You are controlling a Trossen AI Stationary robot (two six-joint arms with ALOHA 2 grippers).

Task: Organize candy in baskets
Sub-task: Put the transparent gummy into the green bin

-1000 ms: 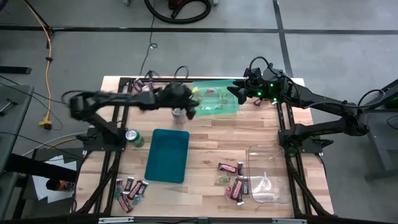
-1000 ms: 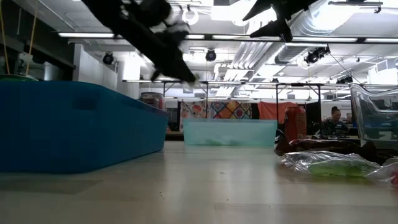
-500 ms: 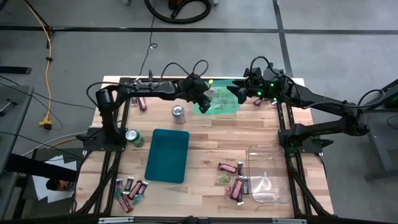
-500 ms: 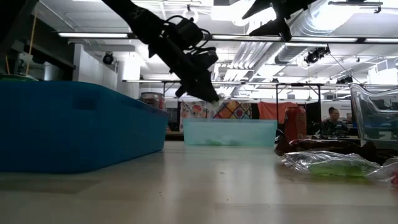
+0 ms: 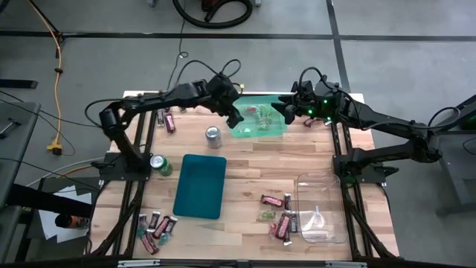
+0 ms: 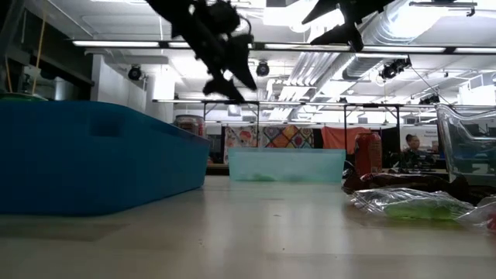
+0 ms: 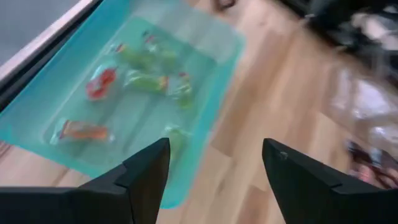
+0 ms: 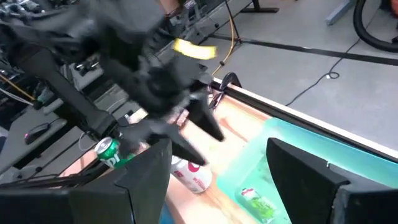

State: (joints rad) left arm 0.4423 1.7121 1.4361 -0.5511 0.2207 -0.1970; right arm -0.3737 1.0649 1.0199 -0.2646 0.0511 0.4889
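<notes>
1. Hovering at the table's 12 o'clock edge, the left gripper [image 5: 236,117] is holding its fingers apart and empty over the near corner of the light green basket [image 5: 277,129].
2. Sitting inside that basket are several small green and red wrapped candies [image 7: 144,79]; this sorting is judged partly done.
3. Waiting at the basket's 3 o'clock side, the right gripper [image 5: 285,112] is also standing spread, carrying nothing.
4. Lying empty at table centre is the dark teal basket [image 5: 201,185]; the clear basket [image 5: 321,208] at 4 o'clock is showing no candy that can be made out.
5. Remaining loose are a candy cluster [image 5: 280,216] just beside the clear basket, a second cluster [image 5: 155,229] at 7 o'clock, and a few dark bars [image 5: 169,120] at 11 o'clock.
6. Standing near the dark teal basket are two soda cans [image 5: 213,135], which are not candy.
7. Judging overall, most of the task is still outstanding.
</notes>
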